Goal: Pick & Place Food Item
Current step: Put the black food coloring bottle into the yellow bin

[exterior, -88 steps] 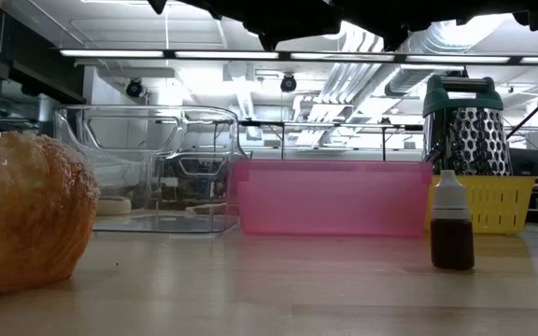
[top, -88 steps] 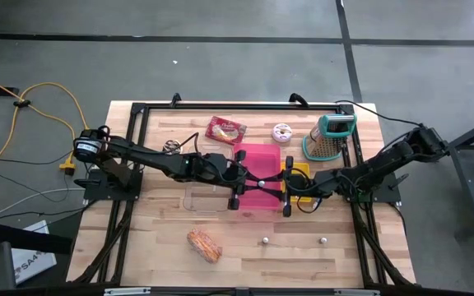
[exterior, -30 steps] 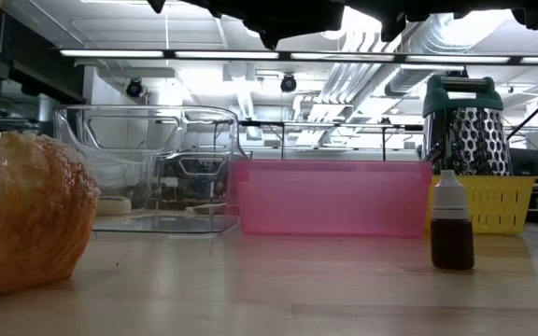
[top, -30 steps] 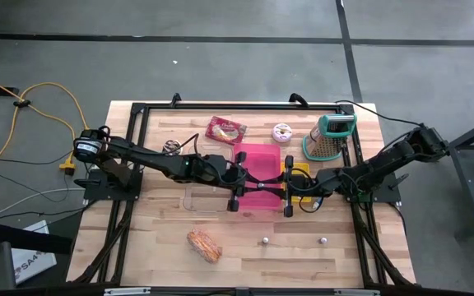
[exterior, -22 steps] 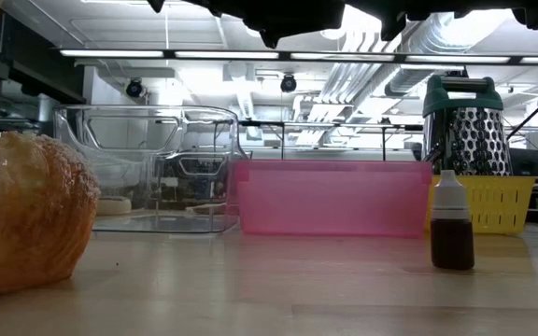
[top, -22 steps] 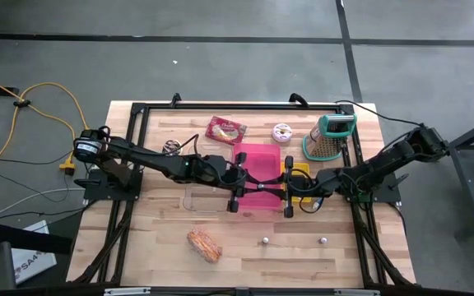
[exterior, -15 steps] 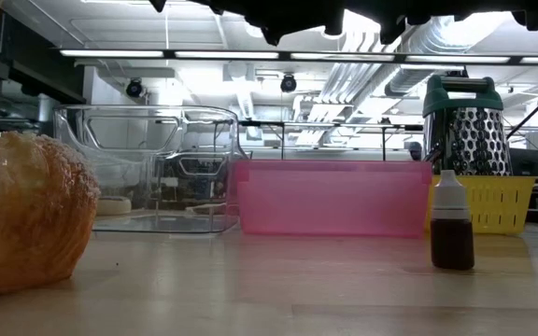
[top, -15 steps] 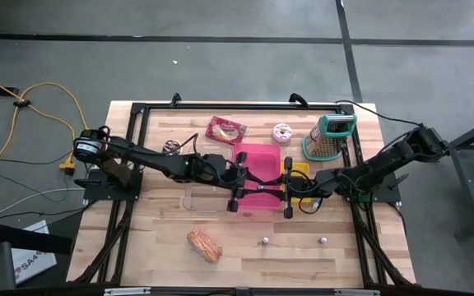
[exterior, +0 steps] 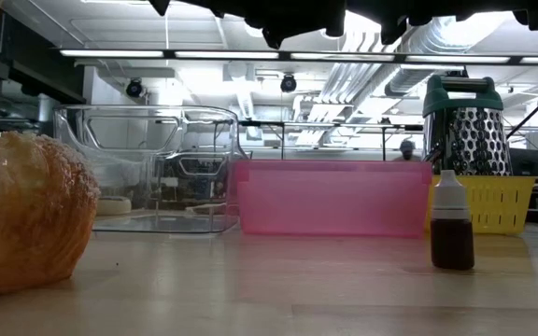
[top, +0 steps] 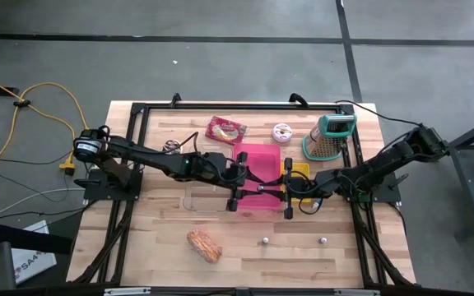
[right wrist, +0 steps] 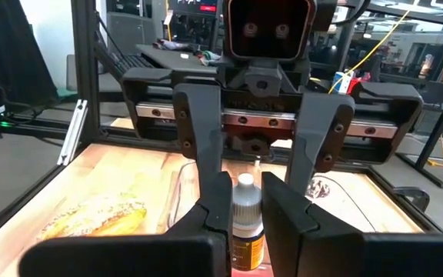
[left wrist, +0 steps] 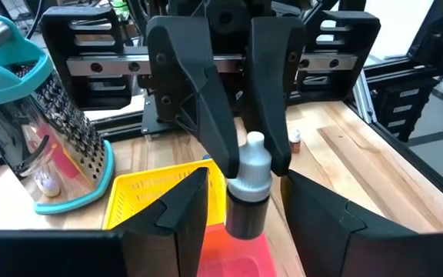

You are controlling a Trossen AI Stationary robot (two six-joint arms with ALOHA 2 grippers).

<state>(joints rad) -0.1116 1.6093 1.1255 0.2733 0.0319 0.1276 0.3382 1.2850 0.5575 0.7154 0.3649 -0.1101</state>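
Table middle: both arms meet over the pink box (top: 257,177), blocking passage there.
Back edge: snack packet (top: 225,130), small doughnut (top: 282,132), grater (top: 329,136) in a row.
Beside pink box: yellow basket (top: 299,171), clear container (top: 206,197).
Front: pastry (top: 204,244); open wood near two small bottles (top: 265,241).

Grey concrete floor (top: 220,57) – dark seams, yellow cable (top: 52,90), strip lights (exterior: 157,53), exposed ducts (exterior: 437,37) overhead

One camera looks straight down, one sits level on the counter (top: 344,247), and the wrist cameras face each other closely across the pink bin (top: 257,168).
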